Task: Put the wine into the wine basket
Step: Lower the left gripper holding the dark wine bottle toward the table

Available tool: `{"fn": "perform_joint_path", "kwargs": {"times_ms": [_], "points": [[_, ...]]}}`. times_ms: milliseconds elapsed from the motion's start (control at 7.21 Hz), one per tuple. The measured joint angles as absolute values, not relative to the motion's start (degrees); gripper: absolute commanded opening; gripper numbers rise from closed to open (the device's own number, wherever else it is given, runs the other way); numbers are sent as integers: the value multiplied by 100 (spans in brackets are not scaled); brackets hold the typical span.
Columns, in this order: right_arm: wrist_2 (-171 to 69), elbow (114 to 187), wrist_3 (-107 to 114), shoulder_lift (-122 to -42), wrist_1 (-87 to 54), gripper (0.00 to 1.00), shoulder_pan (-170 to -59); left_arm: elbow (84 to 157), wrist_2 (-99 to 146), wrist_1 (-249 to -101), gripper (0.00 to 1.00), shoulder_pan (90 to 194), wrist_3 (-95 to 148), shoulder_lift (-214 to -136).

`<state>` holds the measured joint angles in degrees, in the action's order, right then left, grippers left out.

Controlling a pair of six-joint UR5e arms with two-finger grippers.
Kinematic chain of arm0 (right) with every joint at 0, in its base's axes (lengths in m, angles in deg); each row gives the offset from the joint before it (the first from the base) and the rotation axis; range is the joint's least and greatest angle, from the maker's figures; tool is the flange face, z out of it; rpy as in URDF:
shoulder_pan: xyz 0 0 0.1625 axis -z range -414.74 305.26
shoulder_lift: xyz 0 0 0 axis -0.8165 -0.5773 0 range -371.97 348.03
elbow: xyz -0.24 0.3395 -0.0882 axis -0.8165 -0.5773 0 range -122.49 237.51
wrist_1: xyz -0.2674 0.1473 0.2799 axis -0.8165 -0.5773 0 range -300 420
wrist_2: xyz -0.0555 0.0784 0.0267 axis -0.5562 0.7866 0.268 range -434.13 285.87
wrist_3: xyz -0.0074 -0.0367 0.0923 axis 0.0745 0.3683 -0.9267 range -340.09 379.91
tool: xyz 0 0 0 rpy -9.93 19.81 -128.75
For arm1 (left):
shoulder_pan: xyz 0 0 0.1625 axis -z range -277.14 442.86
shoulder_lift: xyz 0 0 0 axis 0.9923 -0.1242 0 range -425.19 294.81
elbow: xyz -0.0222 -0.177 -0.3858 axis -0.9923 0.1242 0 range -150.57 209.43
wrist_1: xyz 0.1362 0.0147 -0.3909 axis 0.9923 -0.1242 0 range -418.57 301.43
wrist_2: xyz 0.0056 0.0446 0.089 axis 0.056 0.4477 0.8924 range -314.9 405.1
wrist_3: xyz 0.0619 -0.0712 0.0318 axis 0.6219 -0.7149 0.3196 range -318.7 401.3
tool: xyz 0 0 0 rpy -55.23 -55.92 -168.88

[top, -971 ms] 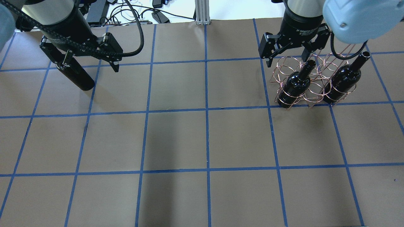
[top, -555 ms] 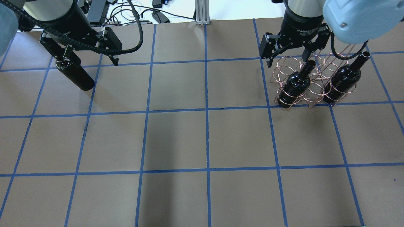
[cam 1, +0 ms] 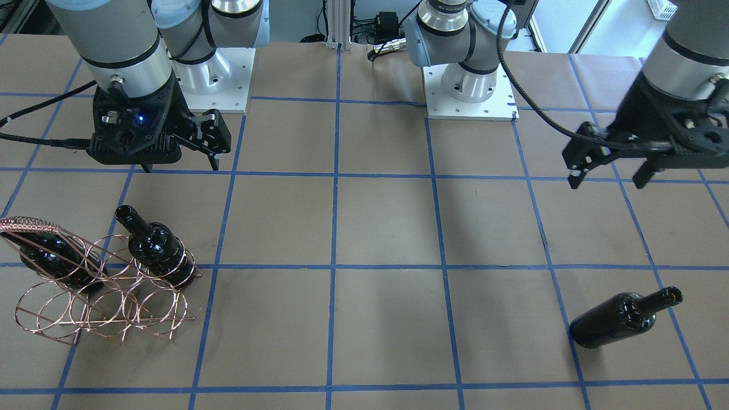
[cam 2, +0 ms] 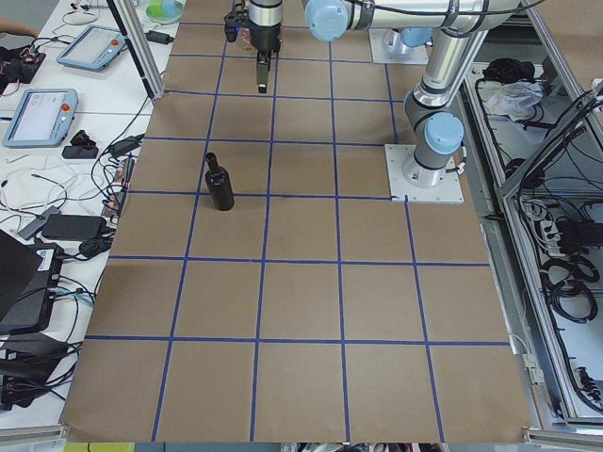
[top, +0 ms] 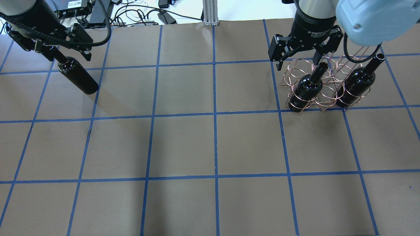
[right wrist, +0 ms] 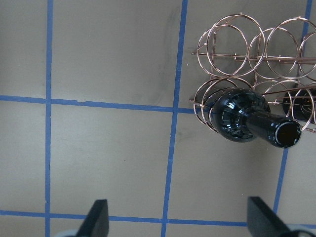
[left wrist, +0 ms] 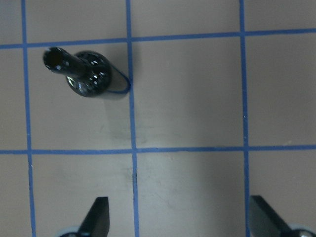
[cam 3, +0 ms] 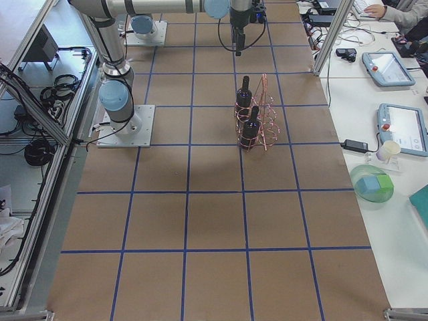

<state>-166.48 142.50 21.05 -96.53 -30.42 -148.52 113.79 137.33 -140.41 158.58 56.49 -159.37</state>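
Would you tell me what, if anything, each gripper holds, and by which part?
Nothing is held: the left gripper is open, clear of the loose bottle; the right gripper is open by the wine basket.

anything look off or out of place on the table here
One bottle stands alone at the robot's left end of the table, far from the wire rack, which holds the other two bottles. It is upright and intact; nothing looks spilled or damaged.

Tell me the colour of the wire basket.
Copper, a shiny pinkish metal; the wine basket shows best in the right wrist-mounted view.
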Motion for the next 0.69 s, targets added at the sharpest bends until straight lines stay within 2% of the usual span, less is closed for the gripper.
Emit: {"fn": "perform_joint_path", "kwargs": {"times_ms": [278,694], "points": [[-16648,14250,2103,-9652,-3043,100,-14854,11352,13478,-13268,100,15466,5846,-16268],[-16650,14250,2087,-9650,-3040,100,-14855,11170,13412,-12924,100,15249,6215,-16852]]}}
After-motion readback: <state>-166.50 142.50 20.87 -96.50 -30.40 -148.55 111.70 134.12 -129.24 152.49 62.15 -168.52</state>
